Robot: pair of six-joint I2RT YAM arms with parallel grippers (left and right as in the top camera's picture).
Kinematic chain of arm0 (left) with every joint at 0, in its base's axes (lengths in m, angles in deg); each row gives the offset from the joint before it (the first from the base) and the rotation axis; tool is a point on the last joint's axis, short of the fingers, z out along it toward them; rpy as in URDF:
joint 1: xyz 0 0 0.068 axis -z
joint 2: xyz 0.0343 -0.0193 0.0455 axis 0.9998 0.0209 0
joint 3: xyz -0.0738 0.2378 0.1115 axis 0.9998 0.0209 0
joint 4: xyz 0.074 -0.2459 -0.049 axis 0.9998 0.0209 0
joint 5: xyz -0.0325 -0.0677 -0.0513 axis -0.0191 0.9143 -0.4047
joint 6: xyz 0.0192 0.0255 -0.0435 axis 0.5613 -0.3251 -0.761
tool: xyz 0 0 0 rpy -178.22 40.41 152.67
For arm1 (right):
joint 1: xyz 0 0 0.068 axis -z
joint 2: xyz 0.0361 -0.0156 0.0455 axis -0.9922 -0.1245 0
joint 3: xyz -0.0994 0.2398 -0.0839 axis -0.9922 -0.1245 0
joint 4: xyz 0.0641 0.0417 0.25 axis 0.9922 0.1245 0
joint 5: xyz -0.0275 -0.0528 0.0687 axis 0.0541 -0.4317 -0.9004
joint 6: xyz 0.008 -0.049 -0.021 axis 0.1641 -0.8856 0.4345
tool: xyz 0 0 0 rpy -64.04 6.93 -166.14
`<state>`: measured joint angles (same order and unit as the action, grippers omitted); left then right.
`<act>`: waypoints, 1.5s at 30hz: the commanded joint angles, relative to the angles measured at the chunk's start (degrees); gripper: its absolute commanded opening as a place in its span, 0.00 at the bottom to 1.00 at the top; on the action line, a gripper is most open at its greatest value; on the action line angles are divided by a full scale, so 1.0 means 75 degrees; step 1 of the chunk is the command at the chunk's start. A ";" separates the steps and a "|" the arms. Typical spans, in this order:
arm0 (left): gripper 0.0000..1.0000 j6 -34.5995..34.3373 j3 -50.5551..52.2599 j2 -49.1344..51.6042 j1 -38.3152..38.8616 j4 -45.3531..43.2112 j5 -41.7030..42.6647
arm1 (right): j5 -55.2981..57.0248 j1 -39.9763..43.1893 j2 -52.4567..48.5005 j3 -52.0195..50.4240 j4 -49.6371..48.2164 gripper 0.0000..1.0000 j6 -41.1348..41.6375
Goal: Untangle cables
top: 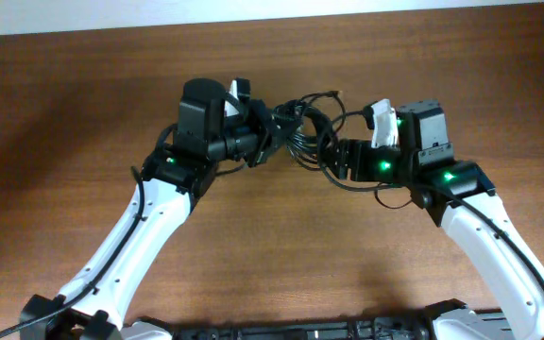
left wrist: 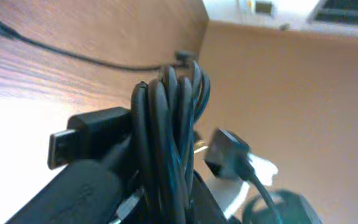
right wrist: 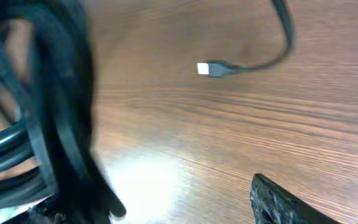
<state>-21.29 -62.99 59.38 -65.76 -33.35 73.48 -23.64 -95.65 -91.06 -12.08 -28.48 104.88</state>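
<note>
The cables (top: pixel 305 127) are a clump of thin black cords hanging between my two grippers above the far middle of the table. My left gripper (top: pixel 270 132) is shut on a bundle of looped strands (left wrist: pixel 169 137); a flat plug end (left wrist: pixel 67 146) sticks out to the left and another plug (left wrist: pixel 225 152) hangs to the right. My right gripper (top: pixel 336 156) is open: its right finger (right wrist: pixel 278 199) stands well apart from the blurred black strands (right wrist: pixel 55 112) at the left, which hide the other finger. One loose cord with a light-tipped plug (right wrist: pixel 211 68) hangs above the table.
The brown wooden table (top: pixel 281 255) runs under both arms. A pale wall edge (top: pixel 442 14) lies just behind the far table edge. A thin black cord (left wrist: pixel 73 56) hangs in the air in the left wrist view.
</note>
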 commanded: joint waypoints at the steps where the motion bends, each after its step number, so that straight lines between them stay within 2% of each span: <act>1: 0.00 -0.0087 -0.0108 -0.0006 0.0003 -0.0367 0.1553 | 0.1105 0.0003 0.0093 0.0111 0.0119 0.75 0.0277; 3: 0.00 0.0026 -0.0108 -0.0006 0.0003 -0.0469 0.2005 | 0.1478 0.0003 0.0093 0.0111 0.0321 0.75 0.0309; 8: 0.00 0.1501 -0.0108 -0.0006 0.0003 -0.0376 0.2328 | 0.2232 0.0009 0.0093 0.0111 0.0667 0.75 0.0469; 16: 0.00 0.4613 -0.0108 -0.0006 0.0003 -0.0376 0.2314 | 0.2769 0.0009 0.0096 0.0111 0.0956 0.75 0.0469; 25: 0.00 0.4607 -0.0108 -0.0006 0.0006 -0.0134 0.1326 | 0.2270 0.0009 0.0096 0.0111 0.0868 0.75 -0.0032; 32: 0.00 0.3401 -0.0108 -0.0006 0.0006 -0.0003 0.1303 | 0.1096 0.0009 0.0096 0.0111 0.0195 0.75 -0.0201; 39: 0.00 0.0125 -0.0108 -0.0006 0.0006 -0.0003 0.0889 | 0.0207 0.0009 0.0096 0.0111 -0.0070 0.75 -0.0720; 43: 0.00 -0.0761 -0.0108 -0.0006 0.0006 0.0026 0.0799 | 0.0125 0.0009 0.0096 0.0111 -0.0090 0.75 -0.0775; 45: 0.00 -0.1352 -0.0108 -0.0006 0.0006 0.0262 0.1113 | 0.0137 0.0009 0.0096 0.0111 -0.0149 0.75 -0.0775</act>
<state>-22.18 -63.01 59.89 -65.95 -32.83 79.03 -19.64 -95.52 -90.79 -12.06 -28.53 100.09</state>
